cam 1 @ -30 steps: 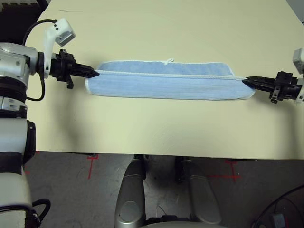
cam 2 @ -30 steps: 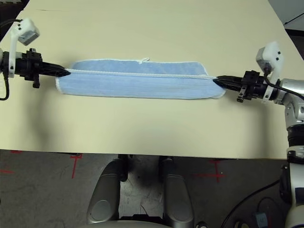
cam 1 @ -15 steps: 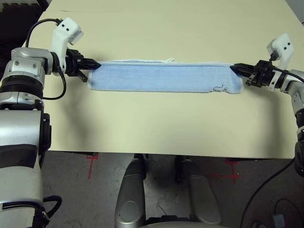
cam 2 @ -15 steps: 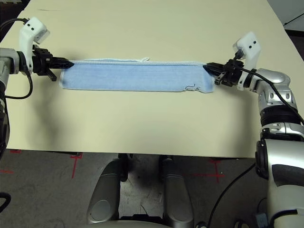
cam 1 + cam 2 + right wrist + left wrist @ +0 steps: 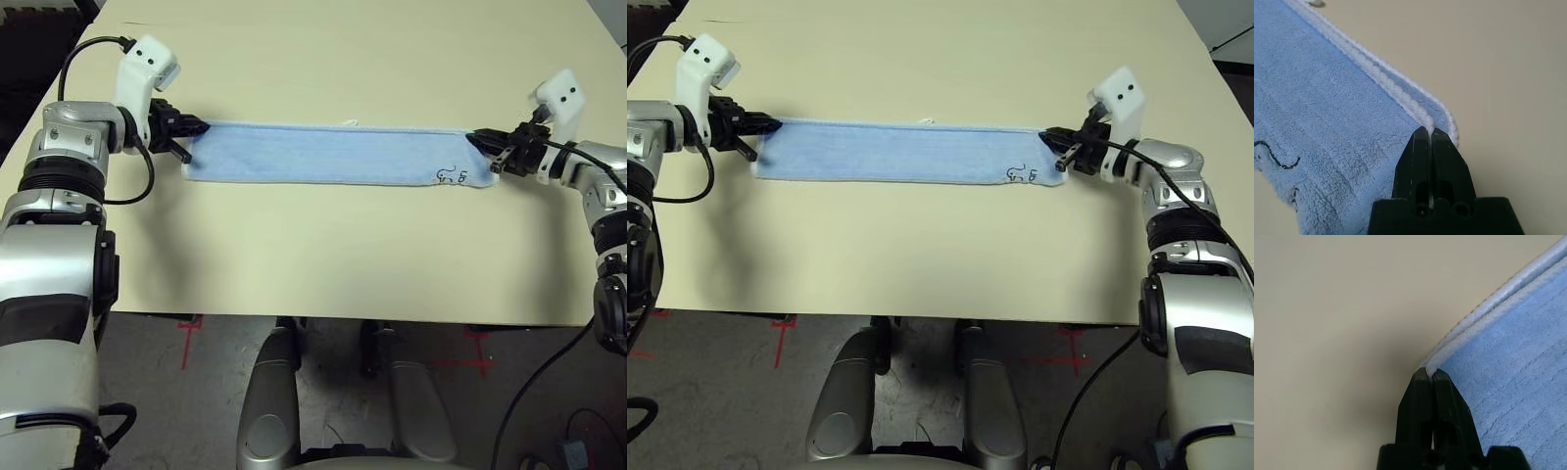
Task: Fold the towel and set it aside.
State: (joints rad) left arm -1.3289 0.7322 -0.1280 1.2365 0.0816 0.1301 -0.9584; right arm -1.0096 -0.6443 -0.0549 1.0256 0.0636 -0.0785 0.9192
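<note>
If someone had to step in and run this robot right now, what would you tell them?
Left gripper: shut on the towel's far left corner.
Right gripper: shut on its far right corner.
Towel: a long folded strip flat on the table, stretched between both grippers, black marks near the right end.
Done: first lengthwise fold.
Left: release, fold it shorter, set it aside.

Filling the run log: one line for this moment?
towel: folded strip on table | left tool: shut on corner | right tool: shut on corner
</note>
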